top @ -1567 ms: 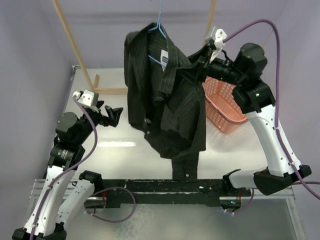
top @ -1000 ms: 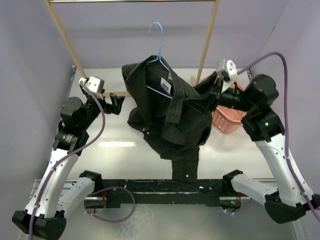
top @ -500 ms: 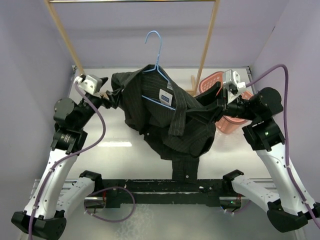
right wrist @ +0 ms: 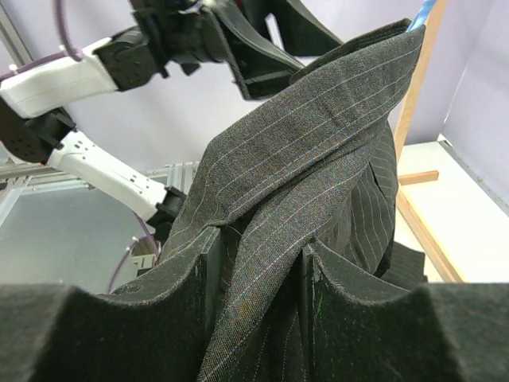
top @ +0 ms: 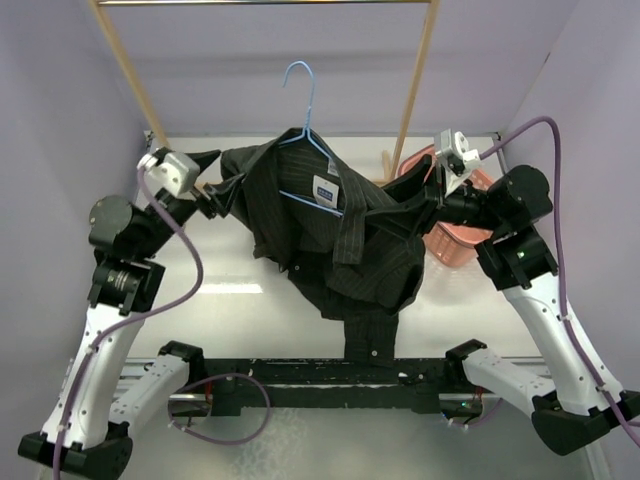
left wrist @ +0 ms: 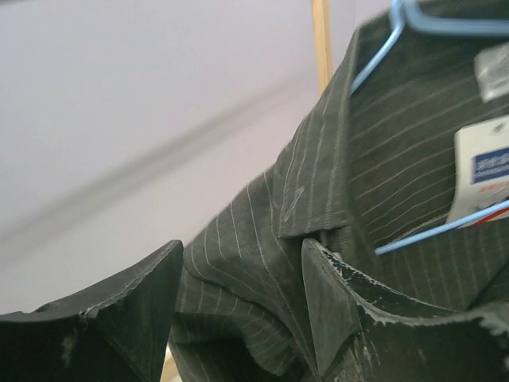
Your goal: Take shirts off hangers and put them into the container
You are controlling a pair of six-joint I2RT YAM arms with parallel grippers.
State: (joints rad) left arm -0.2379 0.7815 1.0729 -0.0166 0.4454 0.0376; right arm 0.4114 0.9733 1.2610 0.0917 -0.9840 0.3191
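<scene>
The dark pinstriped shirt (top: 340,240) hangs on the light-blue wire hanger (top: 305,100), held up between both arms, its tail draped down to the table. My left gripper (top: 218,190) is at the shirt's left shoulder. In the left wrist view, the left gripper (left wrist: 242,274) has its jaws apart around a fold of shirt (left wrist: 238,239) below the hanger (left wrist: 374,56). My right gripper (top: 410,195) is shut on the shirt's right side. The right wrist view shows a band of fabric (right wrist: 318,119) pinched in the right gripper (right wrist: 258,263). The pink container (top: 455,245) sits behind the right arm, mostly hidden.
The wooden rack's slanted posts (top: 415,80) (top: 125,70) rise at the back, with a rail (top: 270,3) across the top and a foot (top: 385,165) on the table. Lilac walls close in on both sides. A black bar (top: 320,375) runs along the near edge.
My left gripper has swung in to the shirt's left shoulder and its jaws have narrowed around a fold. The shirt and hanger shifted left. The right gripper kept its hold.
</scene>
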